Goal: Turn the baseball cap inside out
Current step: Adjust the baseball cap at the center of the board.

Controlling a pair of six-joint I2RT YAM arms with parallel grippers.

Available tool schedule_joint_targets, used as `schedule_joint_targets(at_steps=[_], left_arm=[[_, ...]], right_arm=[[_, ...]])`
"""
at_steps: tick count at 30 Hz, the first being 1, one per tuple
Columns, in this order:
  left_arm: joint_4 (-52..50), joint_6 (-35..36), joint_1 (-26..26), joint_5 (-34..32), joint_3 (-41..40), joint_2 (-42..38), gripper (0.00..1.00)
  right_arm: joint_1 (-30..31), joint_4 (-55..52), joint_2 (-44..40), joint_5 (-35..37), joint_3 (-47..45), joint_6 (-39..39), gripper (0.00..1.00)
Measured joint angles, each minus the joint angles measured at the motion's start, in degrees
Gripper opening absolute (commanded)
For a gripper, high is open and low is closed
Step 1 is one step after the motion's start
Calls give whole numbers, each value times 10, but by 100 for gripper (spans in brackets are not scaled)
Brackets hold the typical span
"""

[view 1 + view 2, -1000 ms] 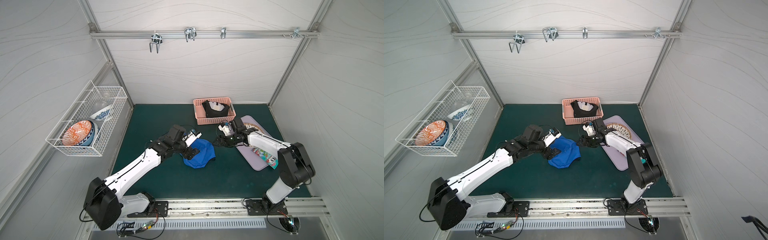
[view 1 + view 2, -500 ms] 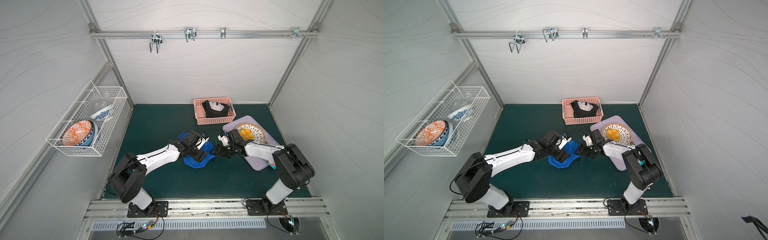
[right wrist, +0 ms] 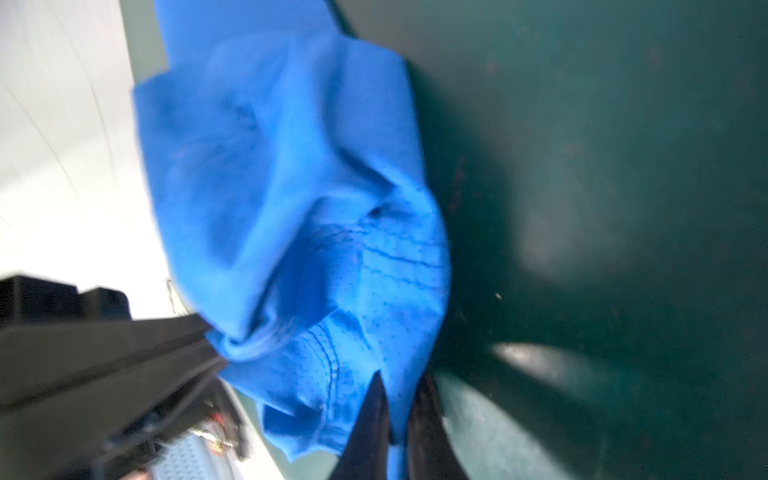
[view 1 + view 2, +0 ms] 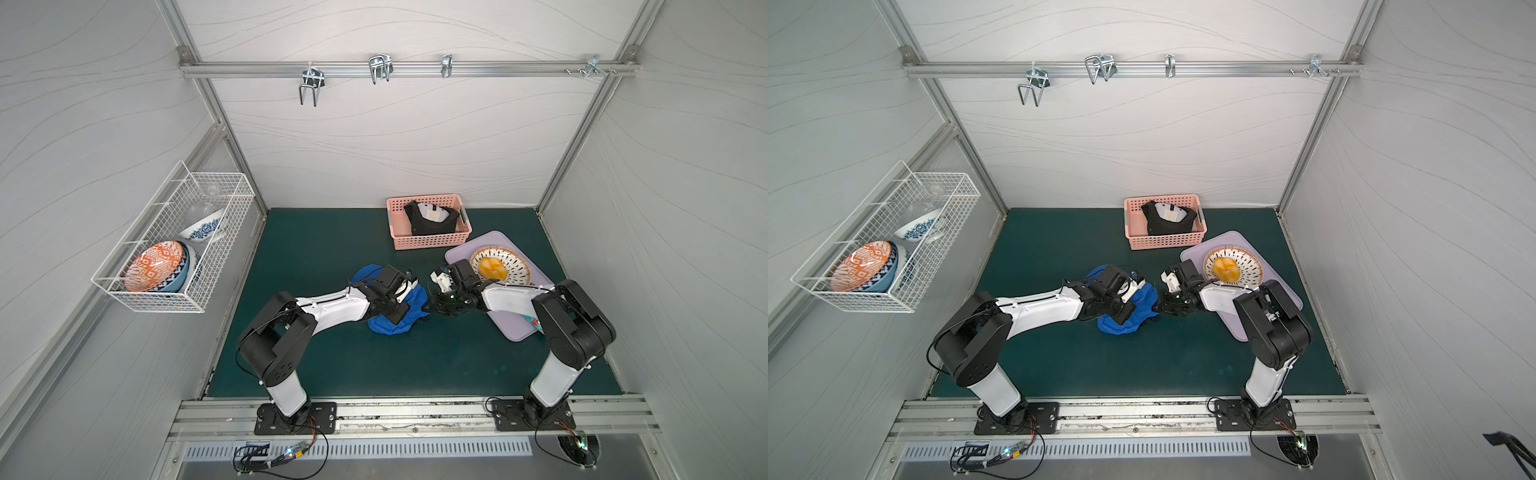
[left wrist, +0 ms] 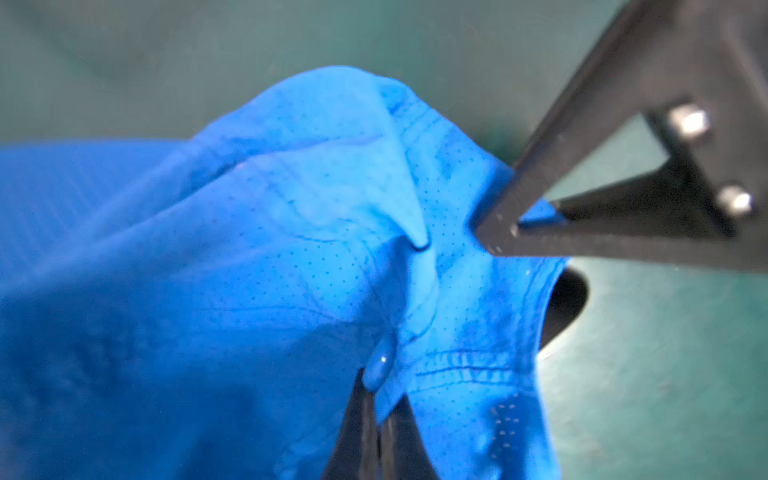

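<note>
- two grips are held on the crumpled blue baseball cap [image 4: 384,326] on the counter [image 4: 332,249].
- fabric fold pinched by left gripper [image 5: 376,399].
- stitched rim clamped by right gripper [image 3: 395,399].

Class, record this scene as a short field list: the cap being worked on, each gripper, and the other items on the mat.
Cap: blue baseball cap, crumpled, between the two arms
Left gripper: shut on cap fabric
Right gripper: shut on cap fabric near a stitched seam
Basket: pink basket at the back, black cap inside
Tray: purple tray by the right arm, plate on it
</note>
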Motion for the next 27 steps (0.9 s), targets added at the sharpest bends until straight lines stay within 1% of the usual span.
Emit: schedule_joint_targets(at_steps=[5, 7, 8, 10, 13, 15, 18, 20, 23, 25, 27], left_arm=[[-28, 1, 4, -19, 11, -46, 0], [-40, -2, 9, -17, 26, -72, 0], [-48, -6, 15, -10, 35, -85, 0], [-61, -17, 33, 2, 52, -108, 0], [-79, -37, 66, 21, 87, -125, 0], [-83, -50, 80, 24, 108, -125, 0], [-86, -72, 83, 25, 121, -120, 0], [-88, -86, 83, 28, 125, -110, 0], [-96, -107, 83, 34, 129, -91, 0], [-98, -121, 83, 40, 129, -82, 0], [-98, -134, 83, 42, 129, -79, 0]], right_arm=[[1, -31, -2, 17, 16, -12, 2], [5, -48, -12, 21, 33, -21, 8], [6, -56, -20, 24, 44, -27, 14], [6, -72, -40, 40, 66, -36, 29], [-10, -102, -75, 65, 75, -50, 55], [-22, -121, -95, 75, 72, -56, 66], [-37, -135, -139, 89, 54, -59, 78], [-43, -136, -181, 93, 31, -57, 82], [-44, -128, -227, 90, -1, -49, 83], [-40, -112, -234, 86, -19, -34, 83], [-27, -92, -223, 86, -36, -16, 83]])
